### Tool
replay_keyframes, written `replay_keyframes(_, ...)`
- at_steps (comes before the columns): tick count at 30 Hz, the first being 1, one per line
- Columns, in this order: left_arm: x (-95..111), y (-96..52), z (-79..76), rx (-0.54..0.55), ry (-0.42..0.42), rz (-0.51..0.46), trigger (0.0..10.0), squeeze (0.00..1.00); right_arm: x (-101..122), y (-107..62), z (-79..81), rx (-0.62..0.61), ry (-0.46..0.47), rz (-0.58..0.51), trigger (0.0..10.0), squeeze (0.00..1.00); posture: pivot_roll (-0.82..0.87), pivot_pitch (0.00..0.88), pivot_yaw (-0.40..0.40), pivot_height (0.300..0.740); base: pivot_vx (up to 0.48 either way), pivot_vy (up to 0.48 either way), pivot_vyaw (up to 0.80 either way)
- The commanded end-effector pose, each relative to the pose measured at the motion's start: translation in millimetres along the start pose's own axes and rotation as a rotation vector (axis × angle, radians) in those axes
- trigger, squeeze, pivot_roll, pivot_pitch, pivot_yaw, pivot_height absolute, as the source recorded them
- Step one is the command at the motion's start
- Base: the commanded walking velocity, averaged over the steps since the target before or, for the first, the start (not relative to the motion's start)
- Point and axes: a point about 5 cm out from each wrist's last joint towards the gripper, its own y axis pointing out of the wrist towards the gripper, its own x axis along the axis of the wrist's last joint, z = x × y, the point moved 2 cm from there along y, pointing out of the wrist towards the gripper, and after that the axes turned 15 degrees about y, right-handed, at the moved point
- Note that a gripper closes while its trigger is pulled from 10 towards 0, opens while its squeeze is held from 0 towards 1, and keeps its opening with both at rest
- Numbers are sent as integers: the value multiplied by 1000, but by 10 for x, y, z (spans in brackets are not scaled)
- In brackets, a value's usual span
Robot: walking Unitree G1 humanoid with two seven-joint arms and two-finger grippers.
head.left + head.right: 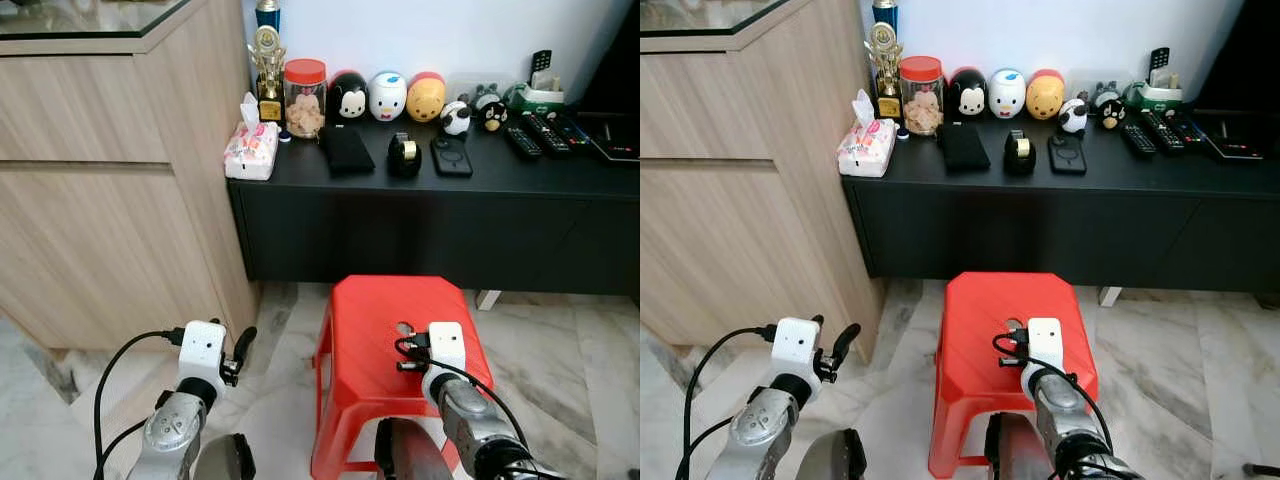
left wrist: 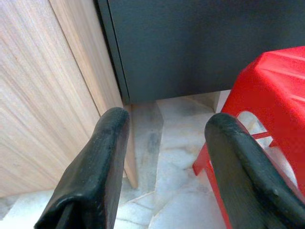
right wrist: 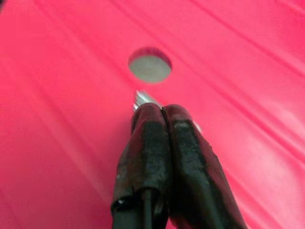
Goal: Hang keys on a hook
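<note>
We see only a silver sliver of metal (image 3: 143, 99) poking past the right end effector (image 3: 161, 110), too little to identify. The red stool (image 1: 370, 330) hides behind our arms at its near edge.

Even, soft indoor light, bright enough, no hard shadows. Head views sharp, no motion blur. Faint sheen on the glossy marble floor tiles (image 1: 560, 350) and on the red plastic stool (image 1: 380, 320); dim shade under the long black low cabinet (image 1: 440, 225). Wrist views: nearby black fingers (image 2: 90, 176) soft, out of focus; right wrist view saturated pinkish-red, stool surface blurry.
</note>
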Motion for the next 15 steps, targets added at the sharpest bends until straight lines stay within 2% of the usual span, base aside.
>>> replay_keyframes(1, 2, 38, -2, 1, 13, -4, 10000, 0, 94, 19, 51, 14, 21, -32, 0, 0, -12, 0, -46, 573, 0, 0, 0)
replay_keyframes(8, 20, 92, 2, 10, 9, -14, 10000, 0, 186, 27, 74, 27, 47, -70, 0, 0, -15, 0, -53, 573, 0, 0, 0)
replay_keyframes(12, 9, 103, -1, 13, 9, -14, 10000, 0, 168, 26, 57, 22, 40, -58, 0, 0, -15, 0, -58, 573, 0, 0, 0)
replay_keyframes(13, 5, 103, -5, 14, 10, -14, 10000, 0, 146, 24, 41, 13, 29, -46, 8431, 0, -15, 0, -59, 573, 0, 0, 0)
replay_keyframes(14, 3, 103, -6, 15, 10, -15, 10000, 0, 141, 23, 37, 11, 27, -44, 8431, 0, -15, 0, -59, 573, 0, 0, 0)
replay_keyframes(15, 2, 104, -7, 16, 10, -16, 10000, 0, 137, 22, 36, 14, 29, -43, 10000, 0, -14, 0, -60, 573, 0, 0, 0)
